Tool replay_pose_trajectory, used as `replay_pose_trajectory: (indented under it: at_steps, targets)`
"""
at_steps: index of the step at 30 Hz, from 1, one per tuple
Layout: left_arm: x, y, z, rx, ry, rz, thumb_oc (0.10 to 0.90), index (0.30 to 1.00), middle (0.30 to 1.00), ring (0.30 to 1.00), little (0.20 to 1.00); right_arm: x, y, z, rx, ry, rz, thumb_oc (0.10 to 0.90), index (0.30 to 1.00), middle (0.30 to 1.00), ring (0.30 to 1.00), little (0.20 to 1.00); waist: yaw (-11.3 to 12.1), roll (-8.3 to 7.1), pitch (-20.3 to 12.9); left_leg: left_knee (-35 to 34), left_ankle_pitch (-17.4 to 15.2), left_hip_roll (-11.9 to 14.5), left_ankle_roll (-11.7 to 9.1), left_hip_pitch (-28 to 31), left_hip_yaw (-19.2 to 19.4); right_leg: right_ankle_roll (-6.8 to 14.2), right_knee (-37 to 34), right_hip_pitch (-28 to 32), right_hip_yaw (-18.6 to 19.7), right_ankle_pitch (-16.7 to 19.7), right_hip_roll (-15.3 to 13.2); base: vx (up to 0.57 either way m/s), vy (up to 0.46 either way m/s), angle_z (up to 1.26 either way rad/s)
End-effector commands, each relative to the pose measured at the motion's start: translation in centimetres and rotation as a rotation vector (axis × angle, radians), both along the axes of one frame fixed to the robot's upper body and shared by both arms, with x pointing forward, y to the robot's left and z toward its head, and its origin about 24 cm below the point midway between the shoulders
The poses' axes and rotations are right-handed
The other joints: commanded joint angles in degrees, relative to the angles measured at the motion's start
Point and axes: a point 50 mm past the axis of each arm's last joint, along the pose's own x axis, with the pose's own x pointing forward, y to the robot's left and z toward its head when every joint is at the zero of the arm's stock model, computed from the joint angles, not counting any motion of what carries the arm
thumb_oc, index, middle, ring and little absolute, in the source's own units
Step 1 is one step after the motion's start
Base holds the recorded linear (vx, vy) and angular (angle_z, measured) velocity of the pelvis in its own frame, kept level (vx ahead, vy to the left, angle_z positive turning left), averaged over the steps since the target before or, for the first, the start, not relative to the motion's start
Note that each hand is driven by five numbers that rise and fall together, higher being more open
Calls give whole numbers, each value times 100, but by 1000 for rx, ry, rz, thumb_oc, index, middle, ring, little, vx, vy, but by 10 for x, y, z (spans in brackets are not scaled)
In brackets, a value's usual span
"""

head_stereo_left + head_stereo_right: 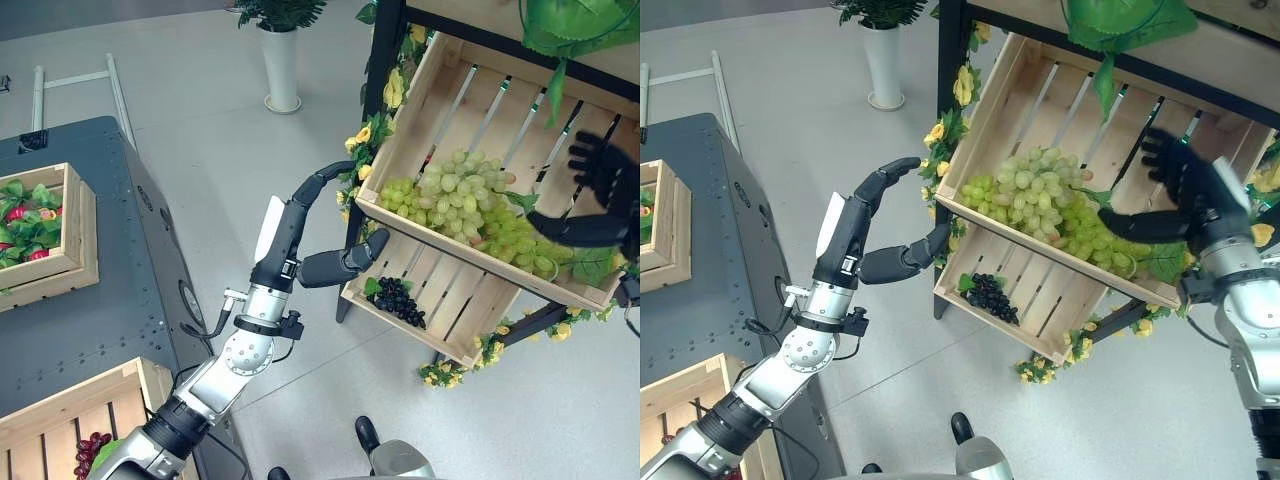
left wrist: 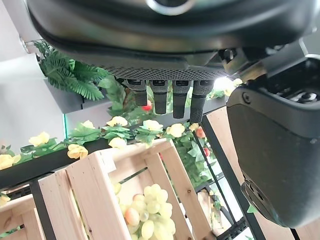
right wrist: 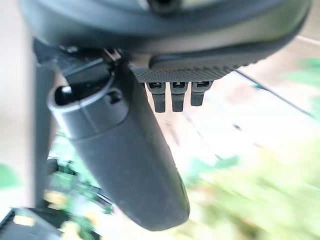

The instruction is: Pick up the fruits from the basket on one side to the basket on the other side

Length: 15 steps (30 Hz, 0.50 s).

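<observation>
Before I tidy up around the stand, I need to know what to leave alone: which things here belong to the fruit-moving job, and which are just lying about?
Job:
green grapes
dark grapes
upper crate
lower crate
table crates
left hand, open
right hand, open over the green grapes

Lying about:
potted plant
yellow flowers

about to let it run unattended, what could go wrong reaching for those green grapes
The green grapes lie near the low front lip of the tilted upper crate; a nudge from the open right hand could roll them out. The open left hand hangs close to the crate's corner and flower garland, so it might snag there.
</observation>
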Motion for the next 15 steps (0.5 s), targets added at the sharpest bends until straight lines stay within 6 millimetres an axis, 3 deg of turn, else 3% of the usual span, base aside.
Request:
replay_pose_trajectory:
  at_steps: [1, 8, 12, 15]
  targets:
    - [-7, -13, 34, -92, -202, -93, 800, 900, 900, 900, 900, -20, 6, 84, 31, -455, 41, 800, 900, 900, 900, 900, 219, 103, -550, 53, -476, 110, 11, 95, -183, -61, 36, 42, -267, -20, 478, 0, 0, 0]
    - [-7, -13, 31, -106, -197, -99, 800, 900, 900, 900, 900, -19, 40, 81, 267, -545, 261, 800, 900, 900, 900, 900, 296, 194, -564, 53, -492, 102, 15, 87, -226, -77, 31, 60, -318, -49, 449, 0, 0, 0]
    - [-6, -10, 32, -122, -205, -81, 800, 900, 900, 900, 900, -10, 64, 58, 448, -455, 400, 800, 900, 900, 900, 900, 364, 270, -535, 53, -490, 93, 18, 84, -259, -89, 24, 76, -372, -61, 417, 0, 0, 0]
    - [-5, -8, 33, -132, -214, -55, 800, 900, 900, 900, 900, -6, 79, 40, 491, -377, 443, 800, 900, 900, 900, 900, 412, 301, -530, 53, -474, 77, 27, 64, -297, -92, 11, 74, -421, -60, 391, 0, 0, 0]
